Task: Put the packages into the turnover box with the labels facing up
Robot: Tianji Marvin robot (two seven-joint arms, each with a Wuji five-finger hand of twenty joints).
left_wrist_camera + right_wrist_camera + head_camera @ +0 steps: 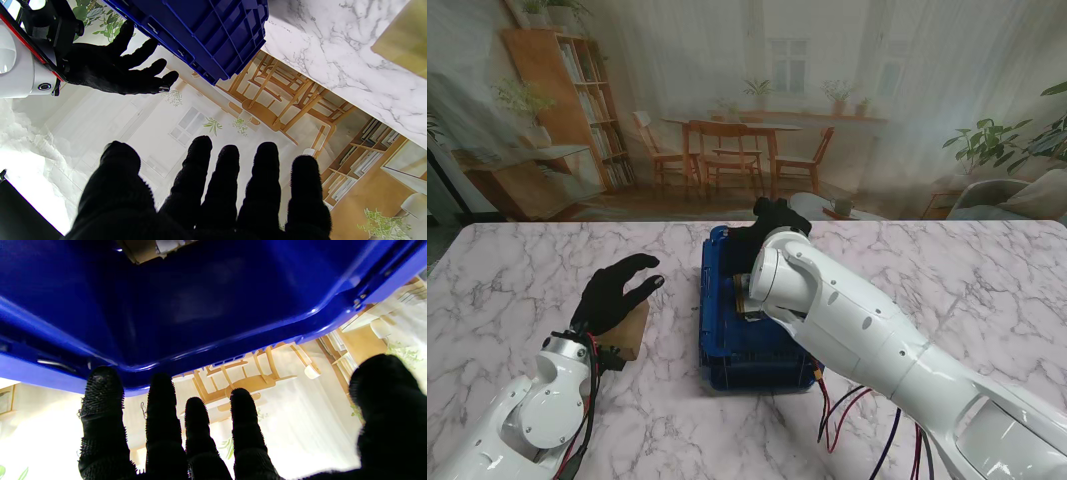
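The stand camera is looking down from above the robot's shoulders at the marble table (pixel 527 270), facing its far edge and the room backdrop beyond, with both arms rising from the bottom corners. The left wrist camera is sitting close behind its fingers (pixel 230 180), looking along them, upside down, toward the blue turnover box (pixel 206 30) and the right hand (pixel 116 73). The right wrist camera is looking along its own fingers (pixel 160 406), very near, straight into the box. All three views are sharing the turnover box; the stand and left wrist views are also sharing the right hand.
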